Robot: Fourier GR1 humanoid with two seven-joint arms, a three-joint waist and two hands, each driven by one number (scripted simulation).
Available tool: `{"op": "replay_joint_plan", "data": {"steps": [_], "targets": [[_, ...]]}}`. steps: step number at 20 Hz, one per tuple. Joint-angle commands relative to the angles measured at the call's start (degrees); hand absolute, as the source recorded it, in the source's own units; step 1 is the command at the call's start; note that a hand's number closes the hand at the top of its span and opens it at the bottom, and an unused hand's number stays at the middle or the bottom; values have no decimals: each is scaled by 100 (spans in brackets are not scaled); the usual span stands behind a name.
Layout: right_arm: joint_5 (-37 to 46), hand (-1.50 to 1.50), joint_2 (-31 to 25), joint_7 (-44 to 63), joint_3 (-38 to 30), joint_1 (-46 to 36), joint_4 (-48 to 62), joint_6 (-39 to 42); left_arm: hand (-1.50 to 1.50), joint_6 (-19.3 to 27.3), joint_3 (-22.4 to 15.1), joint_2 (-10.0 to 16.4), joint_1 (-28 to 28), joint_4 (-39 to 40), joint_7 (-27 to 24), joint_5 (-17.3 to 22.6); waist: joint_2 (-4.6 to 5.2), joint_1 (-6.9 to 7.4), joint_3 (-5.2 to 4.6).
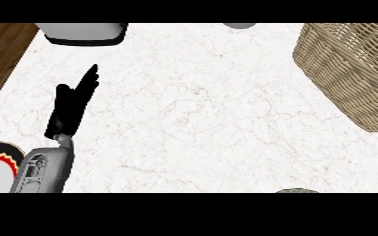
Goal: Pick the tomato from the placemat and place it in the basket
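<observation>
Fingers [87,82] of my black left hand [71,107] are pointing up and to the right, the thumb spread apart, holding nothing. I'm seeing no right hand. I'm scanning the white marble counter [192,110], then the woven wicker basket [341,72] at right. I'm finding no tomato or placemat, so I cannot judge the step.

One head view looks steeply down on the bench [207,110]. A basket [343,70] sits at the right edge.

Kitchen: marble counter [207,110], wicker basket [341,70].
</observation>
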Motion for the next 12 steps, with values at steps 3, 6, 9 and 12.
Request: {"op": "replay_joint_plan", "data": {"steps": [3,6,9,12], "targets": [[-340,-150,-859,219,-520,151,461,39,0,-31,-68,-120,242,-103,-128,50,36,65,9],[-595,-150,-1285,259,-810,251,681,382,0,212,-186,-279,-155,-52,161,-131,60,14,20],[-670,-150,-1548,225,-905,489,837,600,0,141,-129,-192,-321,24,220,-94,68,34,23],[-849,-150,-1892,-138,-1107,957,982,944,0,52,-144,-155,59,-187,136,-50,53,40,35]]}}
